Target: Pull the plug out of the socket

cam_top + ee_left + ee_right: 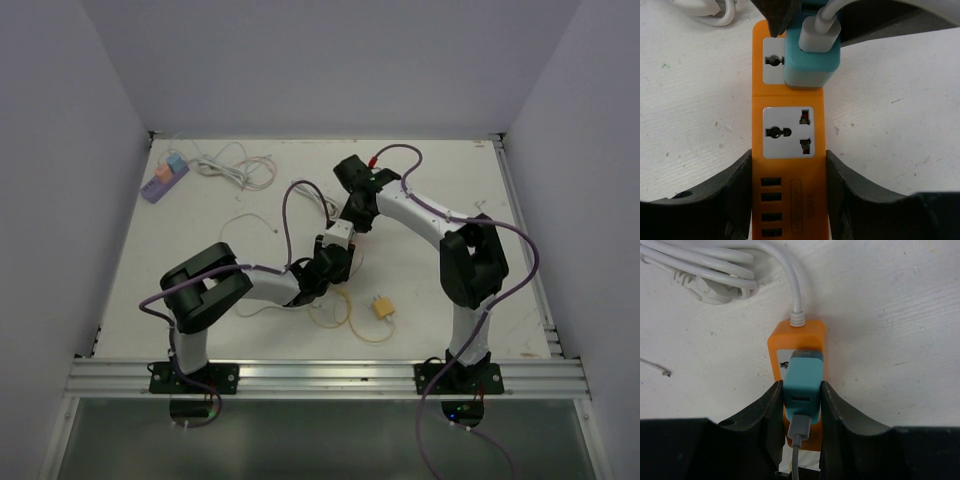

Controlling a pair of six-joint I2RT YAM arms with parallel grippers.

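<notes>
At the middle of the table [450,180], the left gripper [788,155] pinches the orange power strip [790,102] across its long sides. Its jaws are about half open, with both fingers touching the strip beside an empty socket. The right gripper [801,387] clamps the flanks of the teal plug [802,375]. The plug is seated in the socket nearest the strip's white cord [790,280]. Small lettering beside the strip's USB ports [771,207] is too faint to read.
</notes>
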